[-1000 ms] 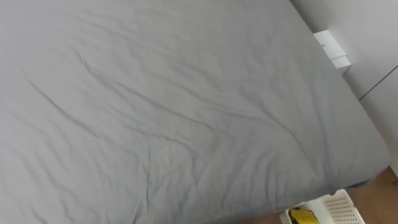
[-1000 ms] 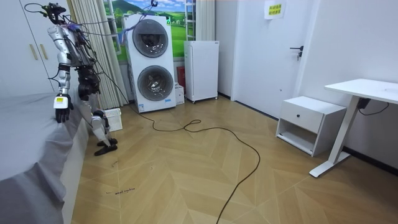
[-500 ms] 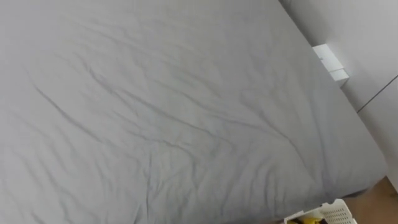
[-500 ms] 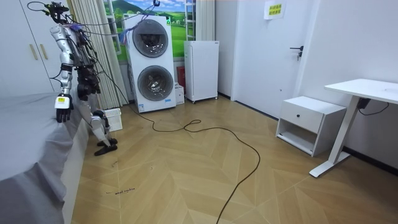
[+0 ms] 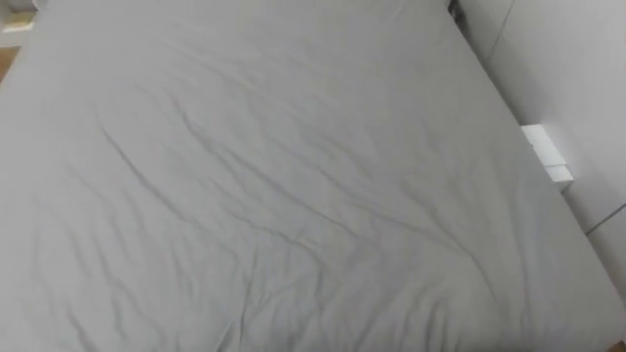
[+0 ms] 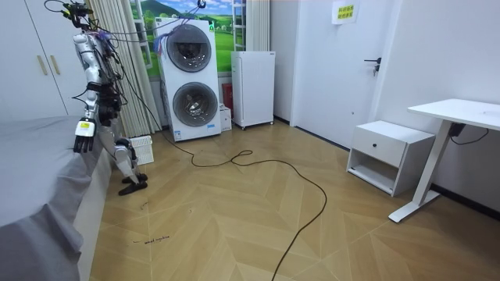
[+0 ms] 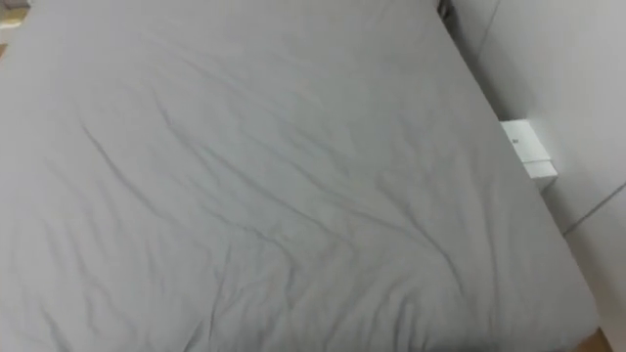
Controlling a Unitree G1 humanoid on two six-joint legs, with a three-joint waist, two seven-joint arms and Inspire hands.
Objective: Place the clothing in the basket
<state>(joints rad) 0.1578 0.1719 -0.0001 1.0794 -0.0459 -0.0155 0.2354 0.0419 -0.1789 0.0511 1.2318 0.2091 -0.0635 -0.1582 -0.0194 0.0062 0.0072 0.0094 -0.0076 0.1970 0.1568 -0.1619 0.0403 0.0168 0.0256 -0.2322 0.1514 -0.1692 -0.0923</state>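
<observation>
Wrinkled grey bed [image 5: 293, 176]; white basket [image 6: 141, 148] behind robot.

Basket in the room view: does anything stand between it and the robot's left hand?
The robot's own legs do. The white basket stands on the floor by the robot's legs, near the curtain; the left hand hangs at the edge of the grey bed, higher up.

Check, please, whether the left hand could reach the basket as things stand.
Probably not: the left hand hangs at the edge of the bed, while the basket stands low on the floor behind the robot's legs.
</observation>
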